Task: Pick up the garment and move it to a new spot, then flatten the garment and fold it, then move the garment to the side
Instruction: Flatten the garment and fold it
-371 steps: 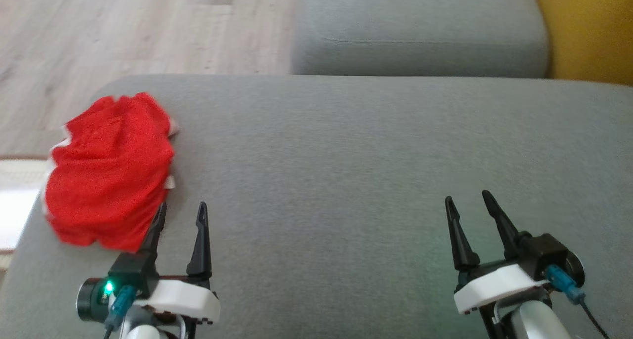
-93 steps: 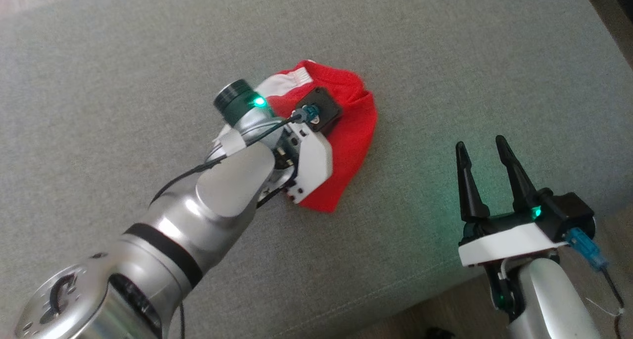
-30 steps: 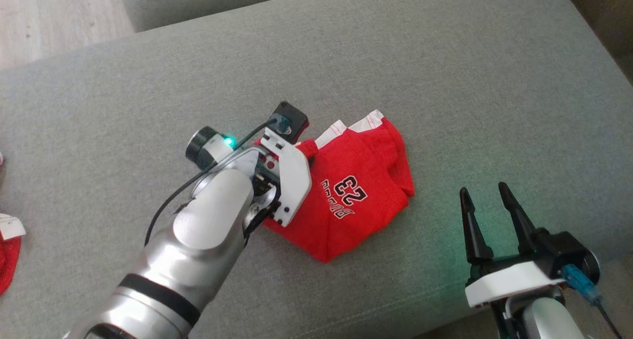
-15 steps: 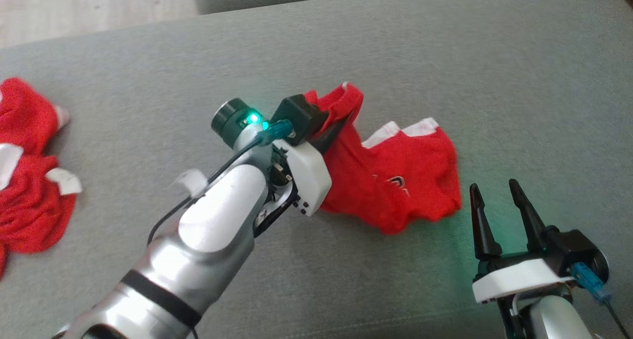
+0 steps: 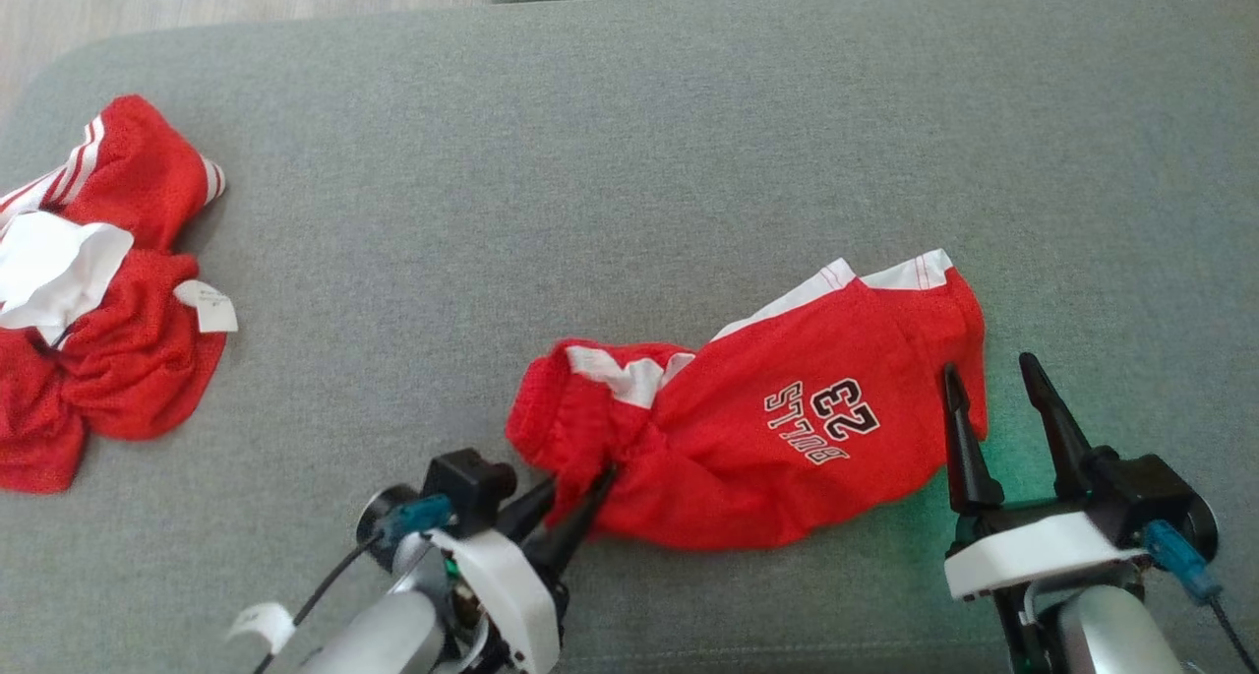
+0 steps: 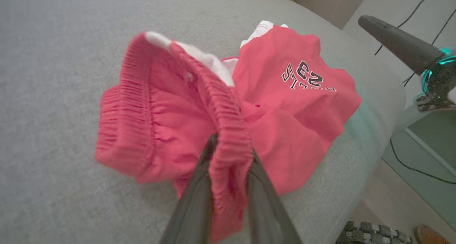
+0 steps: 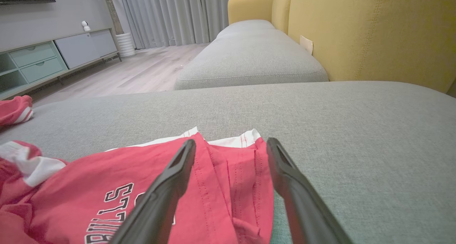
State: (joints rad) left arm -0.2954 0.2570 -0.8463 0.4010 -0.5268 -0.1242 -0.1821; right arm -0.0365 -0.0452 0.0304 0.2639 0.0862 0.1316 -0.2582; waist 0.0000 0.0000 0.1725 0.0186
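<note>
A wide grey fabric sofa cushion [image 5: 590, 162] takes up most of the head view and is the reference for every position below.

A pair of red mesh sports shorts with white side trim and a black-and-white "23 BULLS" print [image 5: 787, 458] lies crumpled on the cushion, close to its near edge and right of its middle. The print faces up and reads upside down in the head view. The ribbed elastic waistband end points toward the cushion's left. The white-trimmed leg hems point toward its right and far side.

The left gripper [image 5: 582, 475] sits at the cushion's near edge, left of the shorts. In the left wrist view its two dark fingers [image 6: 194, 197] are clamped on a bunched fold of the waistband, which is lifted a little off the cushion.

The right gripper [image 5: 989, 362] is at the cushion's near right, with its fingers spread apart and holding nothing. In the right wrist view it [image 7: 231, 141] points over the leg hem. Whether it touches the cloth cannot be told.

A second crumpled red garment with white stripes and a white tag [image 5: 108, 359] lies at the cushion's far left end, well apart from the shorts.

Beyond the cushion's far edge are a pale wooden floor [image 7: 142, 73], another grey cushion [image 7: 249, 55] and a mustard-yellow upholstered sofa back [image 7: 374, 30].
</note>
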